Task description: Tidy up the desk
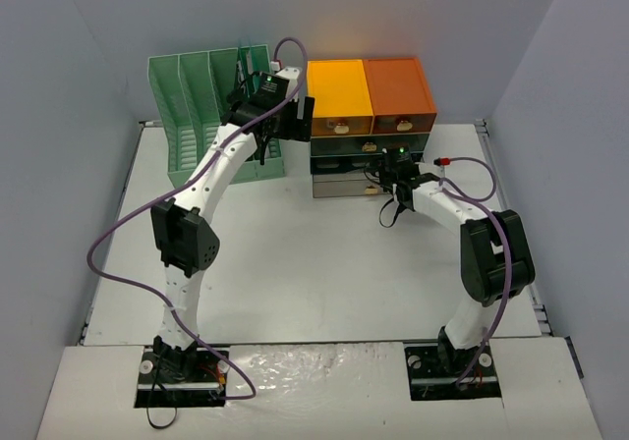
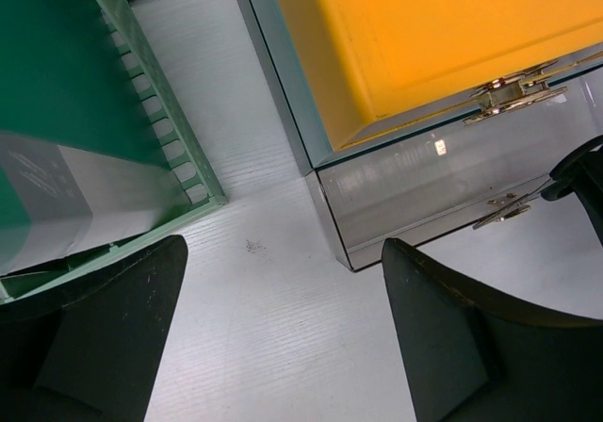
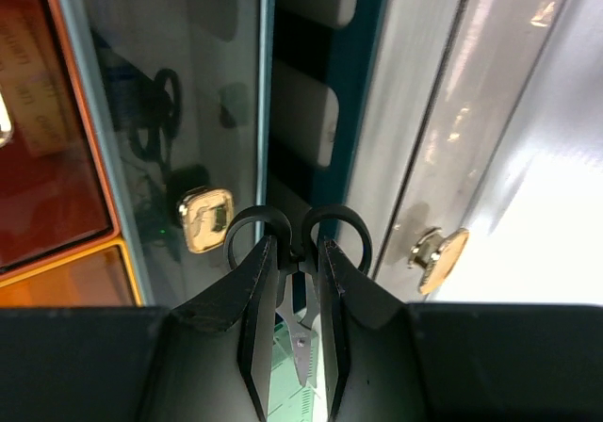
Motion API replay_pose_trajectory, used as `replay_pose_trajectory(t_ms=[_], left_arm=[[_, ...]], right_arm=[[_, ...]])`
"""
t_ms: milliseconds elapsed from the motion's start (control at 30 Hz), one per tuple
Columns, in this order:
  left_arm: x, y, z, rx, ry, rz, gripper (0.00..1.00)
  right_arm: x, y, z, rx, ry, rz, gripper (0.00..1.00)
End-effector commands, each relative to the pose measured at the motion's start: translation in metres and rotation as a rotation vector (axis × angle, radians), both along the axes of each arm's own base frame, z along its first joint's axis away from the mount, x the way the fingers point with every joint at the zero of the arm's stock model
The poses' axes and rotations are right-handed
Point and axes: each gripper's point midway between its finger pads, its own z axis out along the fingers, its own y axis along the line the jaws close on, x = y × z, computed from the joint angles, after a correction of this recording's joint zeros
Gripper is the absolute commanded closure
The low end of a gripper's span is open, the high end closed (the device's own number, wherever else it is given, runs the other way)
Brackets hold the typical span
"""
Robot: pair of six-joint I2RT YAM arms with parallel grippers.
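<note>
black scissors [image 3: 301, 347], pinched in my right gripper [image 3: 297, 252], may jam on the cabinet [image 1: 393, 91] at twelve o'clock if pushed crooked; left gripper [image 2: 283, 252] spread.

White left arm [image 1: 218, 170] and right arm [image 1: 444, 202] have black joint housings [image 1: 185, 239], purple cables [image 1: 91, 255] and black end effector fingers [image 2: 452, 337].

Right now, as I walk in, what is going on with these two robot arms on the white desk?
The right gripper is shut on a pair of black-handled scissors and holds them close to the drawer fronts of the orange-and-dark-green drawer cabinet. The left gripper is open and empty. It hovers above the plain white desk, between the green slotted file rack and the cabinet.
</note>
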Motion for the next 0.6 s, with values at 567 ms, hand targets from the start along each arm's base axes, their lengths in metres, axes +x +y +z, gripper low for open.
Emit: replay_pose_trajectory(t_ms=[567], left_arm=[[-0.009,0.008,0.064,-0.041,-0.137,0.000,0.18]], right_arm=[[0.020,-0.008,-0.009,0.087,-0.070,-0.028,1.00]])
